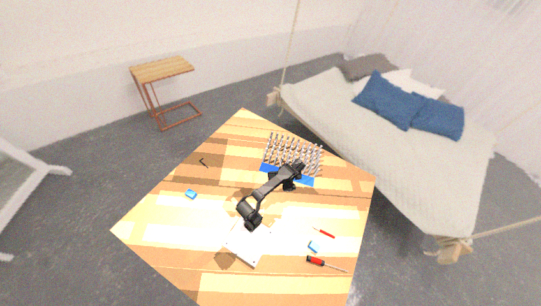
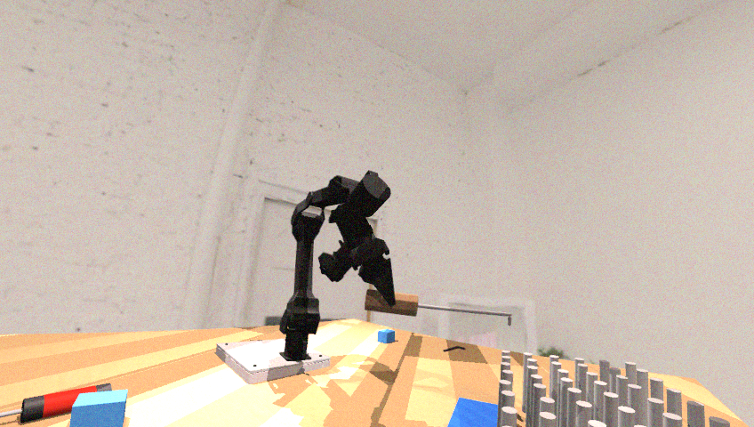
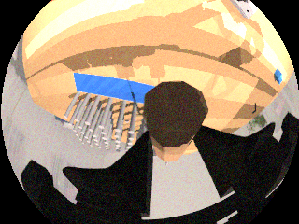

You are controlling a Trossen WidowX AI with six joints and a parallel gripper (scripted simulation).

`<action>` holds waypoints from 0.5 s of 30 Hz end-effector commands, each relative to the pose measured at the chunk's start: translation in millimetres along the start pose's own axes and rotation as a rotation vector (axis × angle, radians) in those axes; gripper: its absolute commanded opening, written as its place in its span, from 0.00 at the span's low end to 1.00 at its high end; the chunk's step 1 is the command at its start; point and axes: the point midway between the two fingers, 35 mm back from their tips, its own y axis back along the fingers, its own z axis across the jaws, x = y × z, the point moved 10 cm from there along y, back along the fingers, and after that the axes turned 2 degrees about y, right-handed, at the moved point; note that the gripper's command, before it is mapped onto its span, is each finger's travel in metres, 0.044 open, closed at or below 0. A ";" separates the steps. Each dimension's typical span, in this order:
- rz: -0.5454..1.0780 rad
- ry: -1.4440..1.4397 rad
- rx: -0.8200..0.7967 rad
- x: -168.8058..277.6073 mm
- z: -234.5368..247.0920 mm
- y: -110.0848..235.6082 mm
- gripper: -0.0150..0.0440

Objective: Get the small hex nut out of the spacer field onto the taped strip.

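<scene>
My gripper point(image 2: 389, 299) point(image 1: 296, 166) is shut on the brown wooden handle point(image 2: 405, 305) point(image 3: 176, 114) of a hook tool. Its thin metal rod point(image 2: 465, 309) sticks out level and ends in a small bent tip. The tool hangs in the air well above the table. The field of standing grey spacers point(image 1: 293, 152) point(image 2: 573, 391) point(image 3: 103, 118) is beyond the gripper, with the blue taped strip point(image 1: 308, 181) point(image 2: 473, 412) point(image 3: 103, 85) along its front. In the top view the gripper is over the strip at the field's front edge. The nut is hidden among the spacers.
A black hex key point(image 1: 203, 162) point(image 2: 454, 348) lies left of the field. Two blue blocks point(image 1: 191, 194) point(image 1: 313, 246) and two red-handled screwdrivers point(image 1: 323, 232) point(image 1: 320, 261) lie on the wooden table point(image 1: 265, 288). The arm's white base plate point(image 1: 246, 248) point(image 2: 253, 362) is at the table's middle.
</scene>
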 end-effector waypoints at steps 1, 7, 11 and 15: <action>-0.006 -0.109 -0.074 -17.4 -1.2 8.3 0.25; -0.017 -0.282 -0.183 -44.2 -4.0 17.8 0.25; -0.018 -0.325 -0.210 -50.7 -5.1 19.9 0.25; -0.018 -0.325 -0.210 -51.7 -4.6 17.5 0.25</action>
